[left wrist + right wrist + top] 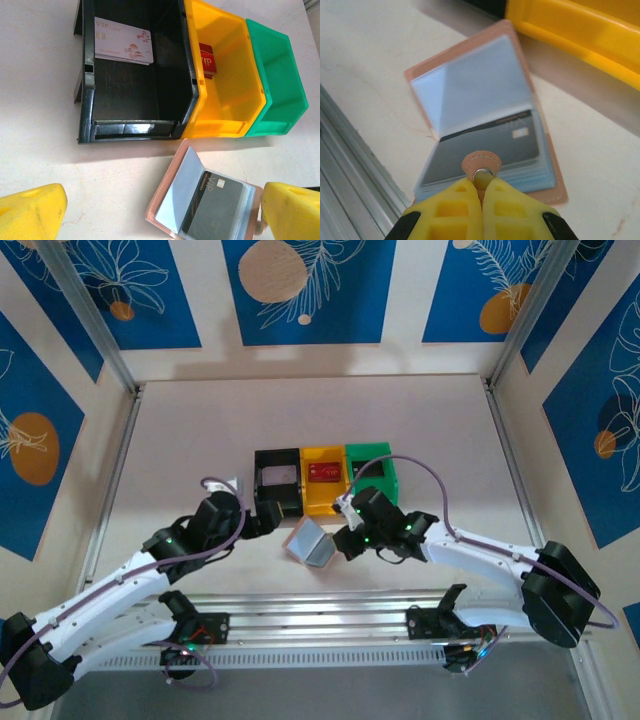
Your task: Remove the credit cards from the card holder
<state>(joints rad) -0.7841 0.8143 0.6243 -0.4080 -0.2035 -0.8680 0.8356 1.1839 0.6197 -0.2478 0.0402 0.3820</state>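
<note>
**Inspector A:** Where do we record the card holder (312, 545)?

**Inspector B:** We find it lying open on the bench (180, 440), midway along and toward the near edge, just in front of the black bin (135, 129) and the yellow bin (225, 127). A dark card (215, 205) sits in a sleeve on the half nearer the right arm. A white card (122, 42) lies in the black bin and a dark red card (207, 61) in the yellow one.

**Inspector A:** And the claws?

**Inspector B:** We note the right gripper (481, 182) clenched on the snap tab (481, 162) alone, holding that side up off the bench. The left gripper (266, 523) is released, its fingers (35, 212) spread above and to the left of the holder and touching nothing.

**Inspector A:** What do we flag as risks?

**Inspector B:** First, the only hold is on a small tab. We judge that a pull on the card could swing or drag the whole holder about that point, or slip the tab free. Second, the clear sleeves are thin and stacked, so the left fingers may pinch sleeve along with card and lift the holder too. Third, the card lies flat with little edge showing, so a shallow approach could skate off it and a deep one could push it further in. Fourth, the free leaf looks tilted up on the left arm's side, and we think a careless entry could knock it shut over the card
</note>
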